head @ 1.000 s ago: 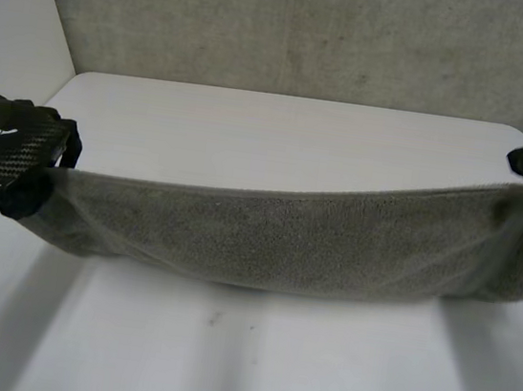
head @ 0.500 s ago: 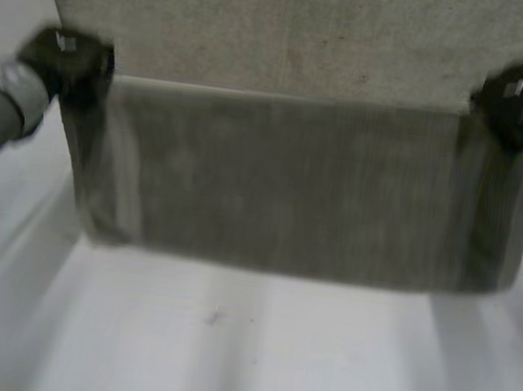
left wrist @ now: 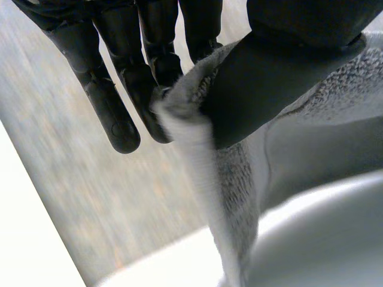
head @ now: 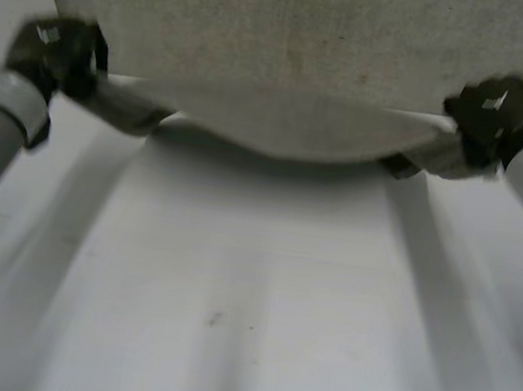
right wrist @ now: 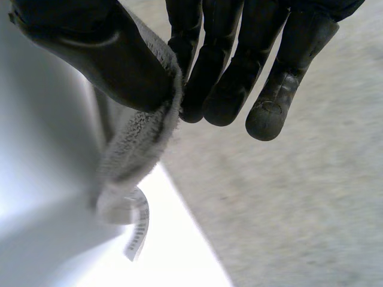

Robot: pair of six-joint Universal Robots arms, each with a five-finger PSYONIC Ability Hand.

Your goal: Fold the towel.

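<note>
The left hand [left wrist: 281,66] pinches one corner of the towel [head: 289,130] between its thumb and its straight fingers [left wrist: 122,107]. The hem bunches right at the fingertips, and the rest of the cloth falls away beneath the thumb. The right hand [right wrist: 108,54] grips the opposite corner the same way, with its thumb pressing the cloth against its fingers [right wrist: 224,89]. A small white tag [right wrist: 137,230] dangles from the towel just below that thumb.

In the head view the two hands are well apart at the far edge of the table [head: 250,281], in front of a grey wall [head: 293,26]. The towel spans the gap between them as a thin, nearly flat band. It runs from each hand's fingers inward and bows gently in the middle. Its ends hang as loose, curled flaps just beside each hand. Whether the middle touches the table I cannot tell. The grey arms reach in from either side.
</note>
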